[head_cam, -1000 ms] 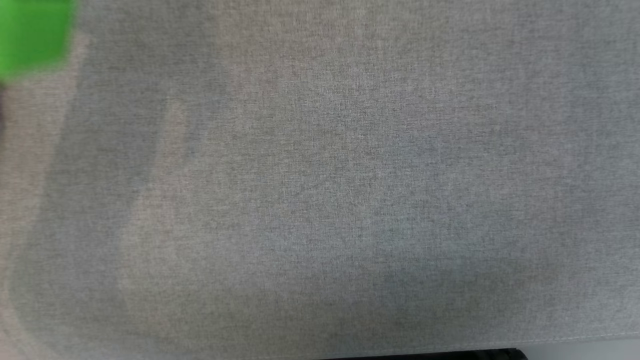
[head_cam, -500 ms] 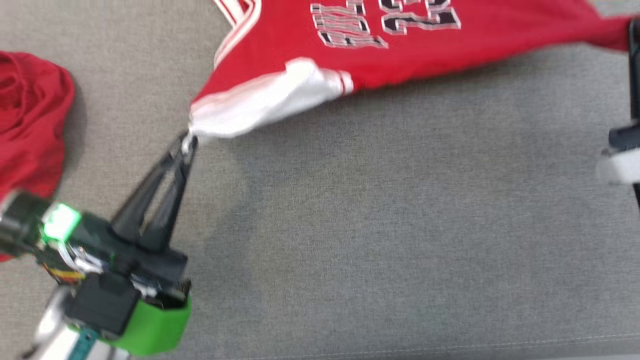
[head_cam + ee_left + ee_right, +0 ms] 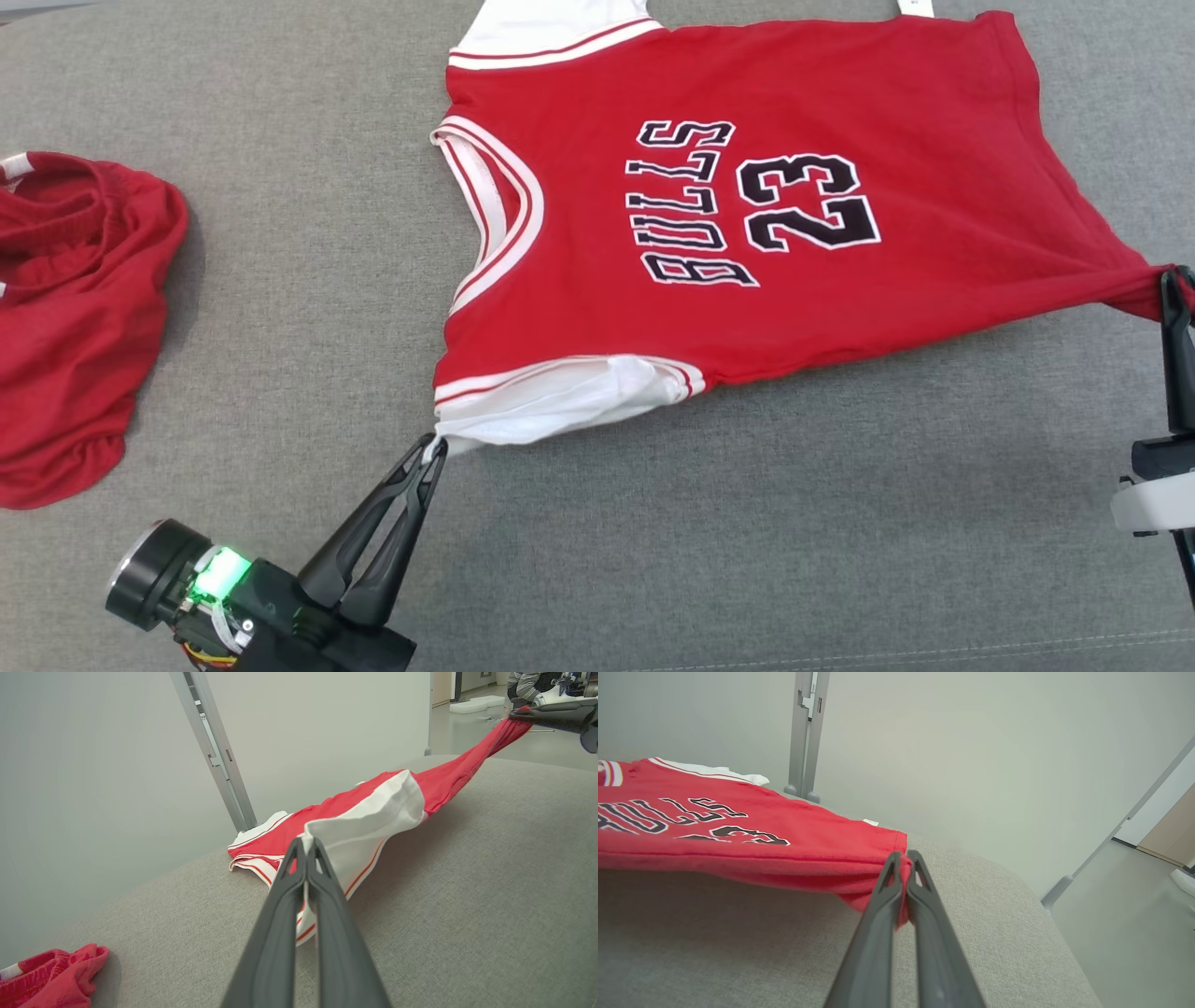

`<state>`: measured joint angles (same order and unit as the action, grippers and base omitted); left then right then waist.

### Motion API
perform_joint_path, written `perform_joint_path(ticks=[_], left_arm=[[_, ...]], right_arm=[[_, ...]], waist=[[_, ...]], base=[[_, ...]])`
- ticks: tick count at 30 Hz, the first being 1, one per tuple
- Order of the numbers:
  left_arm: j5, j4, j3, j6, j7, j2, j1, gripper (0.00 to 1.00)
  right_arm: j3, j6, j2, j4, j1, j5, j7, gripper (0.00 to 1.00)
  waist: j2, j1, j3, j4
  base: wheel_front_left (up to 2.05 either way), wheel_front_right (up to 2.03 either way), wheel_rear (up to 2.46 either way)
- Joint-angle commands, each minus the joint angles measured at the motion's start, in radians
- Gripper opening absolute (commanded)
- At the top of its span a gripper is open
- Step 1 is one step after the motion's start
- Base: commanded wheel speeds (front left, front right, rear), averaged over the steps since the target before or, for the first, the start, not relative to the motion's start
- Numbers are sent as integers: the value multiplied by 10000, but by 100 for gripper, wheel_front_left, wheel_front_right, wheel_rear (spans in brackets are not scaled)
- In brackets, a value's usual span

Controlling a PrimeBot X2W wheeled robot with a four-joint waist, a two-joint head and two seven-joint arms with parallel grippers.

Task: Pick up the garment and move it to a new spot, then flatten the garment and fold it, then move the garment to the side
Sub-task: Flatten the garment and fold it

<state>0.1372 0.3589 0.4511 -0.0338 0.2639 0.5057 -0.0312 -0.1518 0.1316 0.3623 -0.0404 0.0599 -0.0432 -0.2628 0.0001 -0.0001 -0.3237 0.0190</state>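
Up across the top middle of the head view, looking at a red Bulls 23 jersey [image 3: 728, 215] laid print-up on the grey upholstered cushion [image 3: 653, 560], neck toward frame left and hem toward frame right. Flat along the far side, lifted off the fabric along the near edge, shadow showing underneath.

Lower left of frame, spotted the left gripper [image 3: 436, 448]: fingers squeezed all the way together on the very tip of the white sleeve [image 3: 551, 401], drawn out into a point. Confirmed from the left wrist view too, white cloth pinched between the dark tips.

Far right edge of frame, got the right gripper [image 3: 1172, 285]: likewise clamped fully closed, this time on the red hem corner, stretched taut and raised clear of the cushion. Looks the same from the right wrist view, red cloth bunched between the tips.

As for other stuff around: crumpled red shorts [image 3: 75, 327] sitting at the left edge of the head view, well apart from the jersey and touching neither gripper, grey cushion fabric in between. Behind the cushion's far edge, grey metal post [image 3: 805, 732] standing against a pale wall [image 3: 971, 742], near the jersey's other white sleeve. Also caught a person's striped sleeve [image 3: 525, 683] in the top right corner of the left wrist view, way off across the floor.
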Motion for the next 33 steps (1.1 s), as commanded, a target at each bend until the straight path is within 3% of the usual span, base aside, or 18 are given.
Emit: perform_joint_path(ticks=[1, 4, 13, 25, 33], left_arm=[[-86, -197, -20, 79, 2, -29, 33, 0], [-183, -804, 12, 172, 3, -105, 547, 0], [-318, -3024, 148, 601, -56, -742, 2942, 0], [-1297, -4322, 206, 586, 9, -1094, 5871, 0], [-1543, -5201, 524, 945, 11, -1163, 6973, 0]], right_arm=[[-68, -17, -101, 52, -67, 107, -27, 0], [-116, -17, -463, 683, 32, 103, -27, 0], [517, -17, -582, 2350, 1624, 285, -27, 0], [129, -18, -898, 3274, 3385, 614, -27, 0], [107, -18, -941, 3563, 4084, 907, -29, 0]], waist=[[-1, 1, -32, -27], [-1, 1, -126, -88], [-1, 1, -738, -164], [-1, 1, -1559, -175], [-1, 1, -2063, -116]], base=[[0, 0, 0], [0, 0, 0], [0, 0, 0], [0, 0, 0], [0, 0, 0]])
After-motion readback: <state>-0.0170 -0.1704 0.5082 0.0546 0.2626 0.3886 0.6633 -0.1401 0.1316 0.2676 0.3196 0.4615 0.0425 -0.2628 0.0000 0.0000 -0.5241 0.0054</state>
